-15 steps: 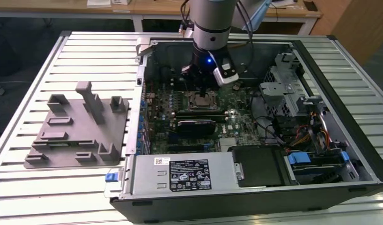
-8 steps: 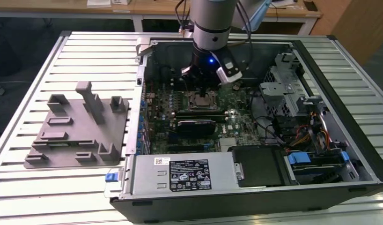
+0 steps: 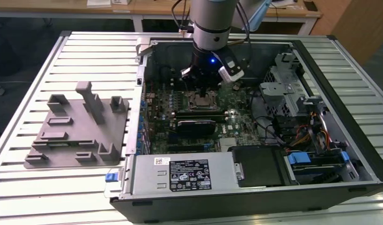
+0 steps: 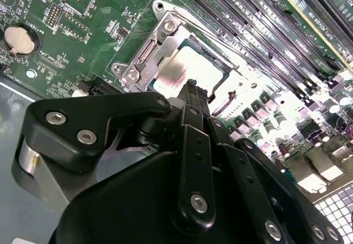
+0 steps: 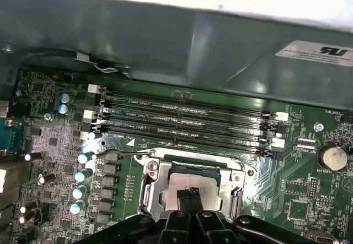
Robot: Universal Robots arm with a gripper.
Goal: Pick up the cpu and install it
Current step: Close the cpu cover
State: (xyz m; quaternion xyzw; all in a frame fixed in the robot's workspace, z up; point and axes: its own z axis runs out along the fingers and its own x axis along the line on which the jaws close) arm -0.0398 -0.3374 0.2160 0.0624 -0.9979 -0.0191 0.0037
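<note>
1. Your gripper (image 5: pixel 190 199) has its jaws narrow: the two black fingertips (image 4: pixel 193 90) are drawn close together with nothing clamped between them. They point down into the machine.
2. You see the slatted table (image 3: pixel 54 197) spread under everything, a little below the jaws.
3. You see the open computer case (image 3: pixel 254 204) lying on it, and the jaws reach inside its walls.
4. The grey tray (image 3: pixel 120 133) with its upright blocks sits well apart from the jaws, toward the exterior view's left, outside the case.
5. The green motherboard (image 5: pixel 287 183) lies flat beneath the jaws.
6. Its long memory slots (image 5: pixel 182 120) run near the jaws, just past the socket.
7. The metal-framed socket (image 5: pixel 150 183) sits directly under the jaws.
8. The cpu (image 5: pixel 179 184) lies flat inside that socket, silvery top up, right below the fingertips. You cannot tell whether they touch it.
9. A coin battery (image 5: pixel 332 157) sits off to one side of the jaws.
</note>
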